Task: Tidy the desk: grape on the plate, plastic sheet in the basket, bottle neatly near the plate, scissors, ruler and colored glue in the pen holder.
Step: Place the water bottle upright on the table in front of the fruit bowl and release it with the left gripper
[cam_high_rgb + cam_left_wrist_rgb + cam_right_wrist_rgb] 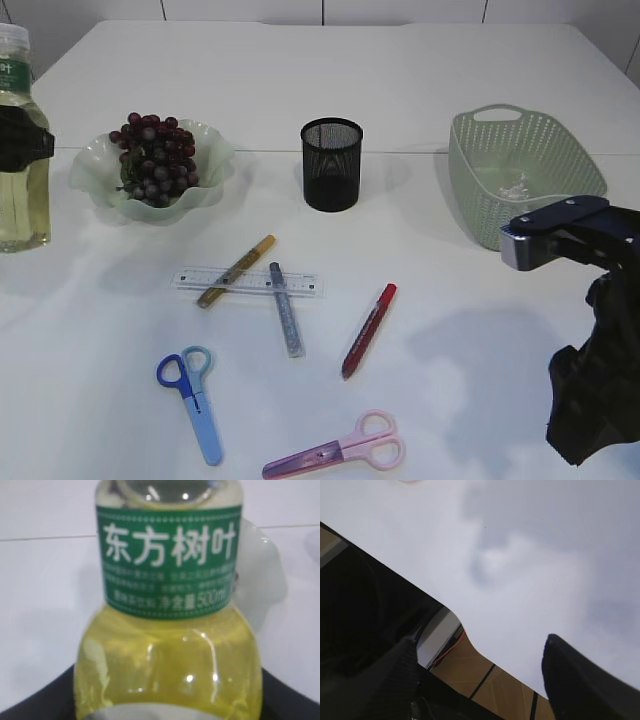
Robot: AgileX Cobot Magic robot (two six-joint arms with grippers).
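Note:
My left gripper (22,142) is shut on the bottle (18,190) of yellow liquid with a green label at the far left; the bottle fills the left wrist view (167,660). The grapes (155,158) lie on the pale green plate (95,180). The black mesh pen holder (331,165) stands mid-table. The clear ruler (300,287) lies in front, crossed by gold (238,269) and silver (286,310) glue sticks; a red one (369,330) lies to the right. Blue scissors (195,400) and pink scissors (340,450) lie nearer. My right gripper (485,680) is open and empty.
The green basket (480,150) stands at the back right with the crumpled clear plastic sheet (512,188) inside. My right arm (590,300) hangs at the right edge, in front of the basket. The right wrist view shows the table's edge and wooden floor (495,680).

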